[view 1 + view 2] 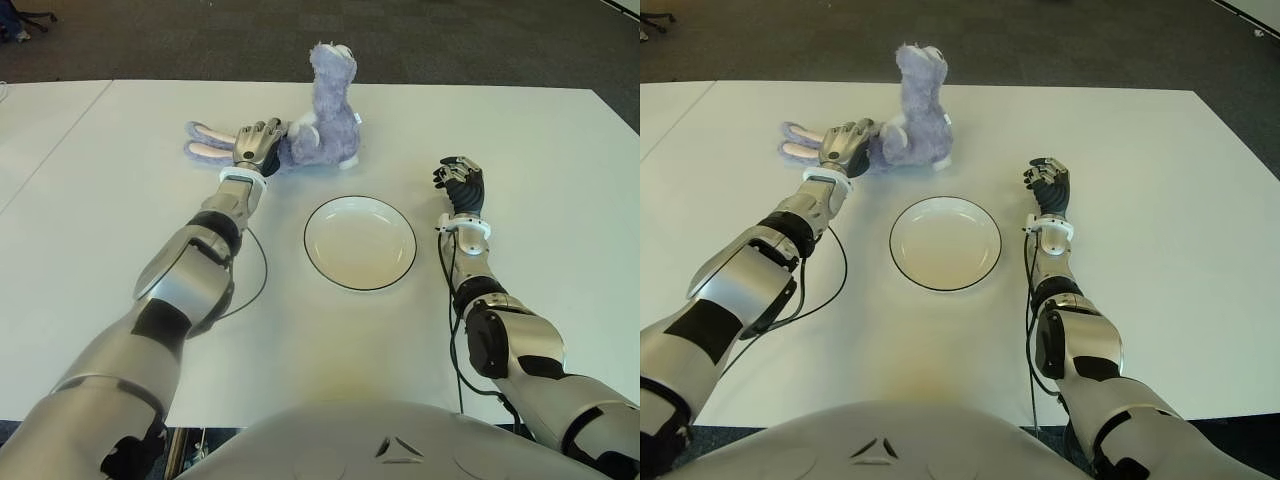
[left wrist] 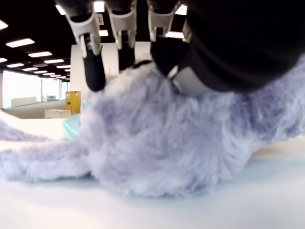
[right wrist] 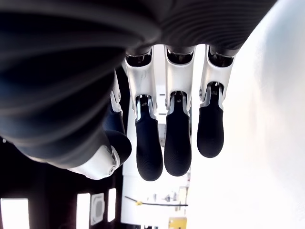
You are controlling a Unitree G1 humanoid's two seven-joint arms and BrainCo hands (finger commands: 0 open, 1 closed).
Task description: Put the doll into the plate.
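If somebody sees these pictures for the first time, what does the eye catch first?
The purple plush doll at the far side of the white table, with the left hand laid on it, its fingers over the fur. Nearer lies an empty plate. The right hand shows to the plate's right, holding nothing.

Setting: large indoor lab or workshop hall.
White table (image 1: 120, 330) is standing on dark carpet (image 1: 200, 40); ceiling light strips (image 2: 21, 43) are glowing overhead.

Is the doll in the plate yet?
No. The purple plush doll lies on the table behind the empty white plate, left hand on it.
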